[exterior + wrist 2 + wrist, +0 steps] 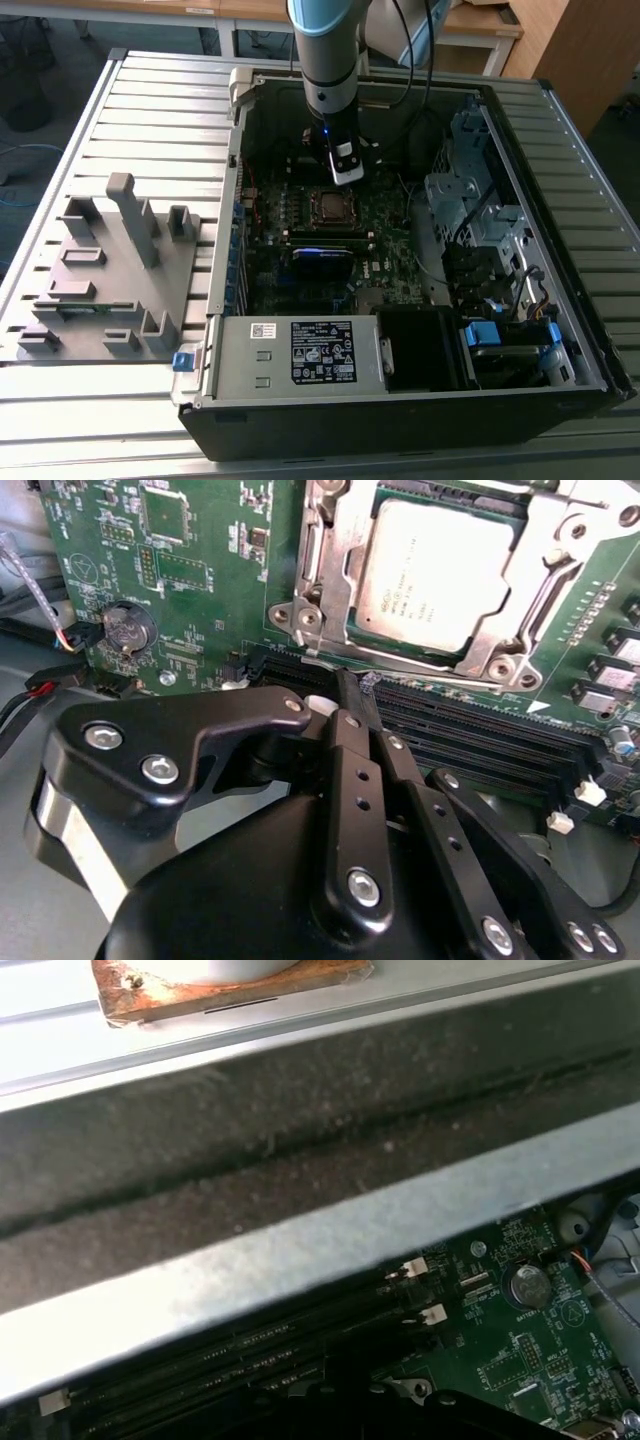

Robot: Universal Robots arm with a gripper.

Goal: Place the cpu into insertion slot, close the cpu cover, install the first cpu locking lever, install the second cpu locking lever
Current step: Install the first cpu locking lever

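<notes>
The black metal jaws are closest, big and dark in the second wrist view. They are pressed together, and I see nothing held between them. Just past their tips run the long black memory slots [470, 730] on the green motherboard [200, 580]. A little further past the tips lies the small flat square silver-grey cpu [440, 570]. It sits in the small square black insertion slot [357, 605]. The thin silvery metal cpu cover [330, 570] lies down around it, and the cpu shows through its big square hole. Off to one side of the jaws is a round silver battery [130, 630]. In the exterior view the jaws hang down inside the open black computer case [400, 420], just beside the slot. The case lies on a grey ribbed surface [150, 90]. A grey plastic rack [110, 270] stands well apart from the jaws.
</notes>
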